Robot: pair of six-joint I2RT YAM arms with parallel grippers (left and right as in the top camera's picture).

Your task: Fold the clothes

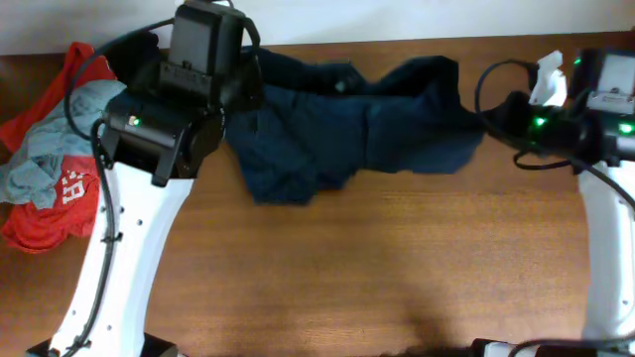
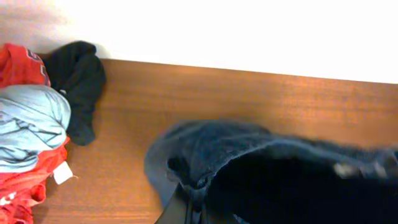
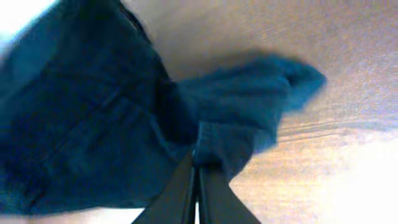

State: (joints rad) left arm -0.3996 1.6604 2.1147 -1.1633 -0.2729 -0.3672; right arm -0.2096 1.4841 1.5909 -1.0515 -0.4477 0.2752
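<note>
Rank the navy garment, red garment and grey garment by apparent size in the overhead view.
1. The navy garment, clearly largest.
2. The red garment.
3. The grey garment; it lies over the red one, so that order is unsure.

clothes [image 1: 347,119] along table's [image 1: 377,268] far edge, centre to right | garment pile [image 1: 50,169] at far-left corner | left fingers [image 2: 173,210] on clothes' left end, right fingers [image 3: 177,193] on right end
</note>
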